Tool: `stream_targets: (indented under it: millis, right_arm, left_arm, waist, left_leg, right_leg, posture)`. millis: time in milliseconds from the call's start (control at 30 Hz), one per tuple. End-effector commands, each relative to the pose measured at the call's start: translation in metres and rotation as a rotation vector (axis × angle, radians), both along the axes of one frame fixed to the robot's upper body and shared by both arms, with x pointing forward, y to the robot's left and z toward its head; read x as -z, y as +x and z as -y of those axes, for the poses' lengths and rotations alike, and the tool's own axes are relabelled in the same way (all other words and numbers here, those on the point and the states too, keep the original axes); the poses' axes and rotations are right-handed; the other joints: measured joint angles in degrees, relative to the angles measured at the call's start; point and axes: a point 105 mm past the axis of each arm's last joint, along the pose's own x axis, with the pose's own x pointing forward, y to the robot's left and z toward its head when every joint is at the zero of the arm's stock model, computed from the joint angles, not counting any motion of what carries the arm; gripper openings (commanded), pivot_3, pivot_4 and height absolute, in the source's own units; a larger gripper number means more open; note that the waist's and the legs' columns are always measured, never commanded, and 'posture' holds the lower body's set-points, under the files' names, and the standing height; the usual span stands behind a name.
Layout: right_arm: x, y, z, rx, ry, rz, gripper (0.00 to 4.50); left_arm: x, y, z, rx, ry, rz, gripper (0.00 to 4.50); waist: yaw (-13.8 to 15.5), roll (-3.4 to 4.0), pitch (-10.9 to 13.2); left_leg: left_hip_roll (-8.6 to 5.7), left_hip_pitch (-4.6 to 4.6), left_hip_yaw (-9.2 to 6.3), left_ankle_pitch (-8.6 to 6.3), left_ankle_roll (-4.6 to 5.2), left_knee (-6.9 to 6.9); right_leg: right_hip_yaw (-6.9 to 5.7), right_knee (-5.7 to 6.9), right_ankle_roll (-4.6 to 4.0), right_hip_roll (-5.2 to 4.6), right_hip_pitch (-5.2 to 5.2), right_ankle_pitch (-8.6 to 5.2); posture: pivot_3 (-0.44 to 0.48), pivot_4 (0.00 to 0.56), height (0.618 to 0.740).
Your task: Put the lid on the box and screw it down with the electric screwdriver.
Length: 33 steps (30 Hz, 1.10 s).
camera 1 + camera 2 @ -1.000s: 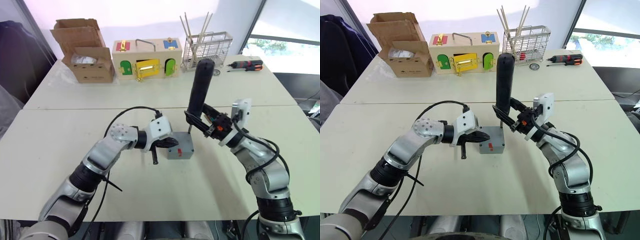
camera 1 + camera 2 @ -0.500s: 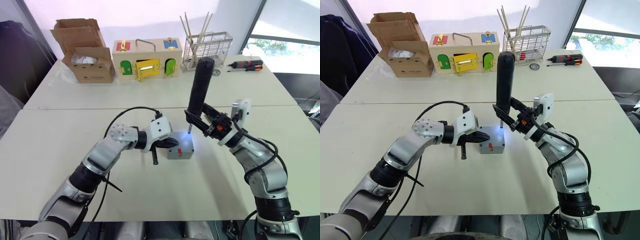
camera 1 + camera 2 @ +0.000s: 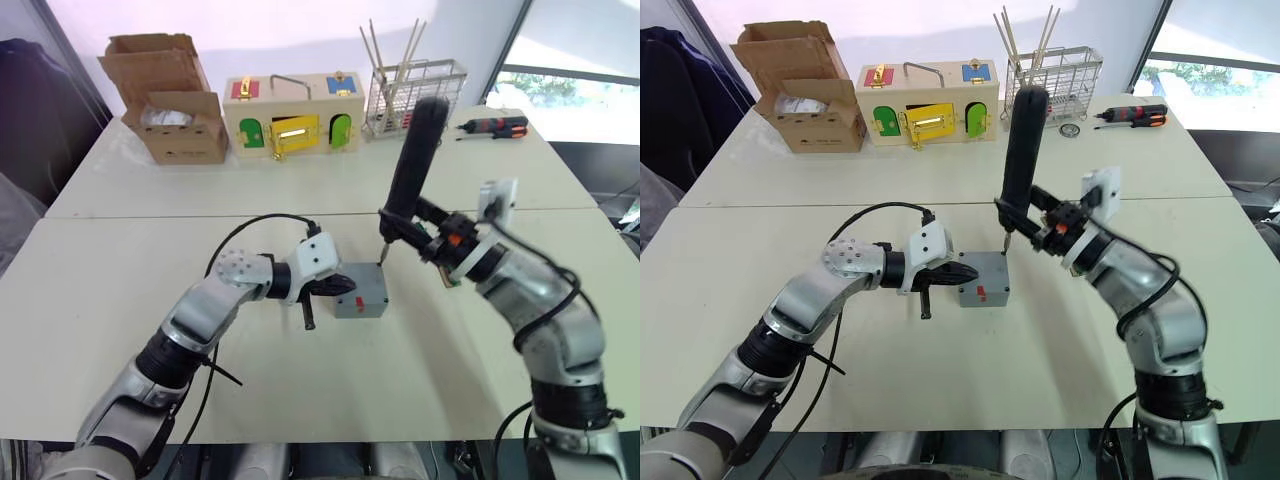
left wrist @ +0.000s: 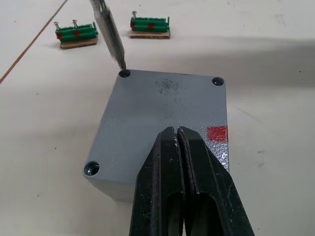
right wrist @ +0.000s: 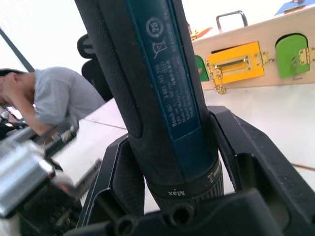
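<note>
Right hand [image 3: 415,225] clamps the electric screwdriver [image 3: 412,160] — bit at the lid [image 4: 165,105] corner; left hand [image 4: 179,142] closed, empty, against the box [image 3: 360,303] on the white table [image 3: 300,390].

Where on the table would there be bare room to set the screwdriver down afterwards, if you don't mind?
The near table is bare in front of the box, between the two arms, and along its left side. The far table's back edge is crowded: cardboard box, wooden latch box, wire rack, small screwdriver.
</note>
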Motion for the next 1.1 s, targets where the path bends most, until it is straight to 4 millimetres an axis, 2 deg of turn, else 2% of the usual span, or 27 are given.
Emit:
stream_targets:
  millis: [33,100,200,300,433,533,600,700,733,833,933,1100]
  right_arm:
    - [-0.057,-0.009,0.013,0.019,0.077,0.16,1.9]
    - [-0.073,-0.005,0.024,0.064,0.121,0.194,1.9]
    - [-0.082,0.004,0.035,0.133,0.146,0.214,1.9]
    - [-0.076,0.017,0.046,0.234,0.076,0.18,1.9]
    - [-0.071,0.028,0.073,0.367,0.018,0.073,1.9]
    - [-0.075,0.025,0.098,0.453,-0.084,-0.048,1.9]
    - [-0.065,0.017,0.121,0.492,-0.247,-0.182,1.9]
    - [-0.06,0.005,0.142,0.505,-0.409,-0.27,1.9]
    - [-0.056,0.002,0.146,0.497,-0.453,-0.297,1.9]
    - [-0.023,-0.012,0.157,0.438,-0.537,-0.532,1.9]
    - [0.008,-0.024,0.168,0.425,-0.444,-0.801,1.9]
    - [0.039,-0.027,0.179,0.43,-0.298,-1.012,1.9]
  left_arm:
    - [-0.025,0.01,-0.007,-0.073,-0.121,0.022,0.0]
    - [-0.04,0.014,-0.01,-0.099,-0.192,0.015,0.0]
    - [-0.052,0.015,-0.011,-0.094,-0.214,0.018,0.0]
    - [-0.061,0.01,-0.008,-0.046,-0.208,0.034,0.0]
    - [-0.064,-0.003,0.0,0.043,-0.184,0.049,0.0]
    - [-0.065,-0.025,0.009,0.161,-0.162,0.054,0.0]
    - [-0.062,-0.037,0.015,0.224,-0.141,0.066,0.0]
    - [-0.058,-0.045,0.021,0.262,-0.118,0.089,0.0]
    - [-0.056,-0.045,0.021,0.263,-0.113,0.095,0.0]
    - [-0.049,-0.043,0.023,0.26,-0.084,0.109,0.0]
    - [-0.046,-0.045,0.024,0.271,-0.067,0.122,0.0]
    - [-0.041,-0.054,0.021,0.303,-0.022,0.115,0.0]
  waist:
    - [0.03,-0.02,0.02]
    - [-0.03,-0.04,0.05]
    - [-0.06,-0.06,0.07]
    - [0.0,-0.05,0.07]
    - [-0.06,0.0,0.13]
    - [-0.02,0.24,0.46]
    - [0.27,0.4,0.57]
    - [0.58,0.4,0.61]
    - [0.59,0.38,0.62]
    - [-0.01,0.37,0.63]
    - [-0.32,0.37,0.64]
    - [-0.12,0.42,0.66]
  left_leg:
    - [0.01,-0.23,-0.03,0.02,-0.03,0.04]
    - [0.01,-0.34,-0.02,0.23,-0.39,0.02]
    - [0.0,-0.37,0.01,0.23,-0.39,0.02]
    - [-0.01,-0.36,0.03,0.16,-0.27,0.02]
    - [-0.03,-0.39,0.06,0.23,-0.4,0.02]
    - [-0.03,-0.46,0.11,0.24,-0.39,0.03]
    - [-0.03,-0.56,0.09,0.23,-0.38,0.04]
    - [-0.03,-0.85,0.1,0.21,-0.33,0.08]
    - [-0.03,-0.92,0.14,0.19,-0.29,0.08]
    - [-0.01,-0.93,0.19,0.09,-0.09,0.13]
    - [0.01,-0.92,0.2,0.09,-0.07,0.19]
    - [-0.01,-1.09,0.21,0.1,-0.08,0.19]
  right_leg:
    - [-0.02,0.05,0.0,0.0,-0.23,0.0]
    - [-0.02,0.06,0.0,0.0,-0.36,0.0]
    - [-0.02,0.05,0.0,0.0,-0.37,0.01]
    - [-0.01,0.05,0.0,0.0,-0.35,0.01]
    - [0.0,0.03,0.0,-0.02,-0.36,0.01]
    - [0.04,0.02,-0.01,-0.05,-0.41,0.01]
    - [0.02,0.02,-0.01,-0.05,-0.49,0.01]
    - [-0.02,-0.03,-0.01,-0.06,-0.71,0.01]
    - [-0.01,-0.02,-0.01,-0.06,-0.81,0.01]
    - [0.01,0.05,0.0,-0.05,-0.84,0.02]
    - [0.02,0.07,-0.04,-0.04,-0.82,0.06]
    - [0.05,0.07,-0.04,-0.05,-1.04,0.06]
  posture:
    - [0.0,0.15,0.73]
    - [0.0,0.15,0.73]
    - [0.0,0.15,0.73]
    - [0.0,0.15,0.73]
    - [0.0,0.15,0.73]
    - [0.0,0.15,0.73]
    - [0.0,0.15,0.73]
    - [0.0,0.15,0.73]
    - [0.0,0.15,0.73]
    - [0.0,0.15,0.73]
    - [0.0,0.15,0.73]
    - [0.0,0.15,0.73]
